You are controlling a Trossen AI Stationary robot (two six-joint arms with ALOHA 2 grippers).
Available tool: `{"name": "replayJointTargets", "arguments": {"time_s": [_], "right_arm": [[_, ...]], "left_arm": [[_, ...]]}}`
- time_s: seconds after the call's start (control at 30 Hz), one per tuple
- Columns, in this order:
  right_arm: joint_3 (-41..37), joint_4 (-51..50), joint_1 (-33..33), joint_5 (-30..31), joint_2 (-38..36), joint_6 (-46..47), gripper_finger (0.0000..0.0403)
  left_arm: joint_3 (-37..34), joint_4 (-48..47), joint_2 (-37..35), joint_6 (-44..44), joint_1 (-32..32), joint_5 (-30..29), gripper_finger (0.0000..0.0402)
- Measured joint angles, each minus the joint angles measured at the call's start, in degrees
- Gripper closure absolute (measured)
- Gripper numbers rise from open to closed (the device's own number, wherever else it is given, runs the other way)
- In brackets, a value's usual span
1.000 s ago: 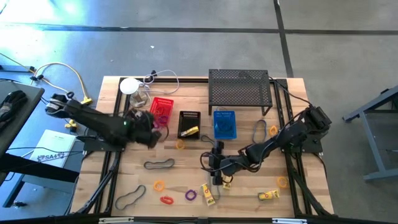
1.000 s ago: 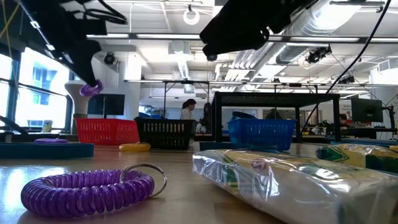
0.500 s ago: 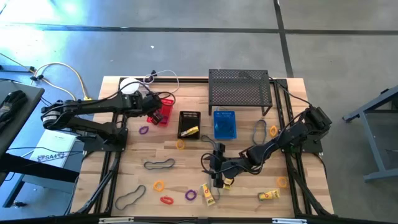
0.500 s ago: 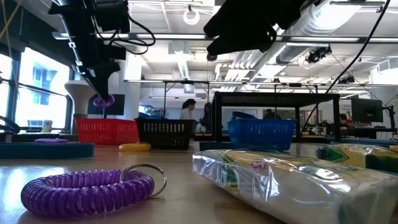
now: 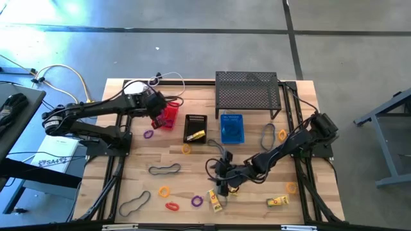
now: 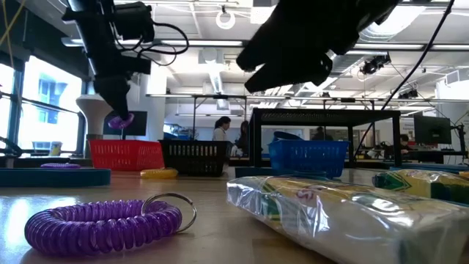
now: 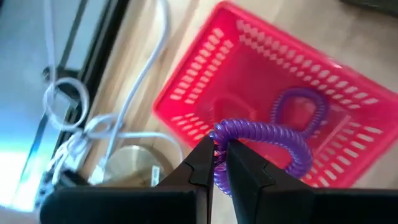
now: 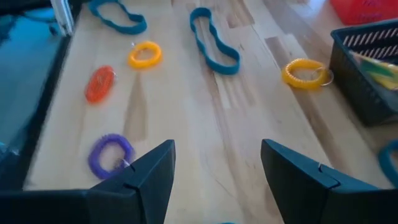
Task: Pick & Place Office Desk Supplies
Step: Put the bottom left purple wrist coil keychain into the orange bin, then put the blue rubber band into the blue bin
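My left gripper (image 5: 158, 114) hangs over the red basket (image 5: 169, 115) at the far left, shut on a purple coil ring (image 7: 264, 135). A second purple coil ring (image 7: 300, 107) lies inside that basket (image 7: 249, 68). In the low view the held ring (image 6: 121, 119) hangs above the basket (image 6: 126, 154). My right gripper (image 5: 220, 178) stands open over the table's middle, with nothing between its fingers (image 8: 155, 168), close to a yellow packet (image 5: 233, 188). Loose rings (image 8: 145, 55) and a dark band loop (image 8: 214, 40) lie on the wood ahead of it. My left gripper pinches one end of the purple coil ring (image 7: 219, 134) between its two fingertips, coming from above and slanting down. The ring is lifted clear; the rest of it sticks out sideways from the fingers over the red basket.
A black basket (image 5: 196, 128) and a blue basket (image 5: 232, 128) stand beside the red one, the black wire-mesh shelf (image 5: 248, 91) behind them. A purple ring (image 5: 148, 135), grey loops (image 5: 164, 169), more rings and yellow packets are scattered toward the near edge.
My left gripper has swung toward the table's far edge with the purple coil ring, rolling its wrist, and is still moving over the red basket. My right gripper has sunk a little toward the table and rolled slightly, staying open.
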Motion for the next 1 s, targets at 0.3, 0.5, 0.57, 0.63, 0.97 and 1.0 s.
{"name": "replayJointTargets", "arguments": {"time_s": [0.3, 0.5, 0.57, 0.63, 0.97, 1.0], "right_arm": [[0.0, 2.5, 0.4, 0.4, 0.2, 1.3, 0.0176], [0.0, 3.1, 0.7, 0.4, 0.2, 0.9, 0.0176], [0.0, 2.8, 0.8, 0.4, 0.2, 0.1, 0.0176], [0.0, 2.9, 0.8, 0.4, 0.2, -1.1, 0.0176], [0.0, 2.8, 0.2, 0.4, 0.2, -5.7, 0.0176], [0.0, 2.8, 0.0, 0.4, 0.2, -6.3, 0.0176]], "left_arm": [[0.0, 4.7, 1.7, 7.3, 0.5, 7.8, 0.0375], [0.0, 5.9, 5.8, 6.5, 0.6, 6.2, 0.0348], [0.0, 6.4, 7.3, 4.6, 0.7, 6.1, 0.033], [0.0, 7.0, 8.5, 6.9, 0.7, 4.6, 0.0314], [0.4, 6.8, 7.3, 9.2, -5.2, -3.6, 0.029], [0.6, 6.4, 6.6, 6.9, -6.4, -3.8, 0.029]]}}
